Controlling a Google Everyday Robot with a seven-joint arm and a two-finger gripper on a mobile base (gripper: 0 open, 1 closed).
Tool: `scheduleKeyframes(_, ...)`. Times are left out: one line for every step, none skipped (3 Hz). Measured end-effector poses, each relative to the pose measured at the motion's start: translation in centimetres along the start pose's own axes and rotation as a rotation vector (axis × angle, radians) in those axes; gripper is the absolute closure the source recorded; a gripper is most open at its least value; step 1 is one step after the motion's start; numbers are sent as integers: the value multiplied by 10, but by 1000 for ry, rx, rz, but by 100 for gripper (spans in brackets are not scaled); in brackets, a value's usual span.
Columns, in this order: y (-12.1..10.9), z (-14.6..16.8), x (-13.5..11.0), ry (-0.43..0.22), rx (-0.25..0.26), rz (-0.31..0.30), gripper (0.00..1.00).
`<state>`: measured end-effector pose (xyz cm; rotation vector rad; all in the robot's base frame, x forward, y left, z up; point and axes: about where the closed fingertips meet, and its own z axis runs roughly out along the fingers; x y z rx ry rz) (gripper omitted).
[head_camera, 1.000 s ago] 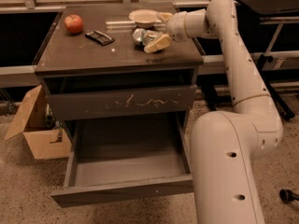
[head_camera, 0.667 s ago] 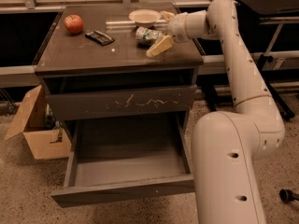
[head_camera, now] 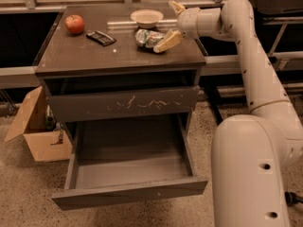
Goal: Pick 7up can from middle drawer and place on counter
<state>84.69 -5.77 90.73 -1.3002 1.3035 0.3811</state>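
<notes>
i see the gripper at the counter's right edge, jaws spread wide, gripping nothing. the 7up can lies on its side in front of the bowl, just beside one finger. the middle drawer stands pulled out.

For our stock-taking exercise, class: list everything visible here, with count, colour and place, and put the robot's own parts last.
7up can: one, green and silver, lying on the counter
counter: one, grey-brown, cabinet top
apple: one, red, counter's back left
packet: one, dark, right of the apple
bowl: one, cream, counter's back
scratched drawer front: one, grey, under the counter
middle drawer: one, grey, pulled out
cardboard box: one, brown, floor, left
arm: one, white, right side
gripper: one, cream, open, beside the can
</notes>
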Motion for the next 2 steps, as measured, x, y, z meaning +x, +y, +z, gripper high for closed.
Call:
scheduleKeyframes(4, -23, -11, -46, 36, -45, 0)
scheduleKeyframes(17, -43, -16, -78, 61, -69, 0)
